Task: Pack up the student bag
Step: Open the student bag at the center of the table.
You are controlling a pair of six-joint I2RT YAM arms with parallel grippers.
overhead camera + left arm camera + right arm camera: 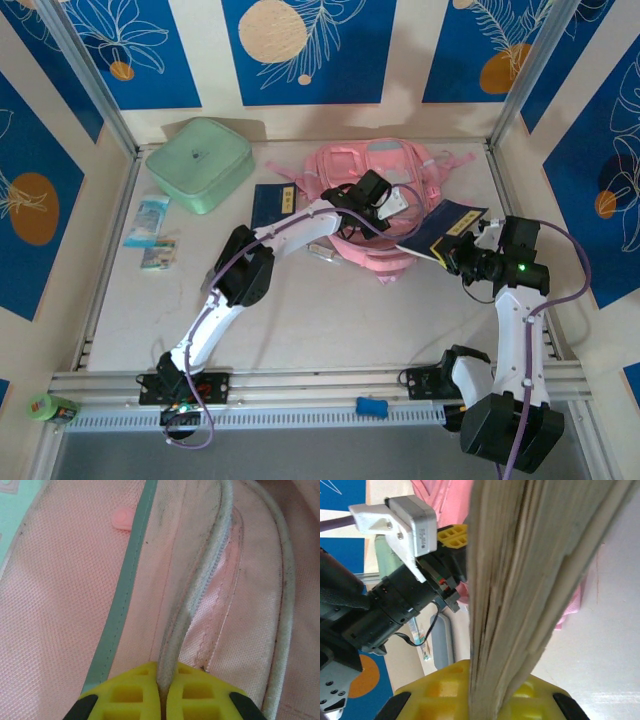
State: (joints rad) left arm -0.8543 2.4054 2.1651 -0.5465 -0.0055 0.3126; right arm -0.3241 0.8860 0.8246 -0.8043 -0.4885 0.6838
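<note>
With the soft pink fabric backpack (385,165) lying mid-table, the left gripper (162,692) pinches its pale piped zip edge (192,605) and the right gripper (485,692) clamps a thick dark blue notebook (445,225) beside it, so that thin fold could slip free, and the pocket mouth, hard to judge from above, could fall closed against the book.

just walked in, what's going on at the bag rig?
Mid-pack. The left gripper is shut on a piped zipper edge of the pink student bag, probably to lift a pocket open. The right gripper is shut on a dark blue book, held at the bag's right side and not yet inside. A second blue book and a mint green case lie left of the bag.
</note>
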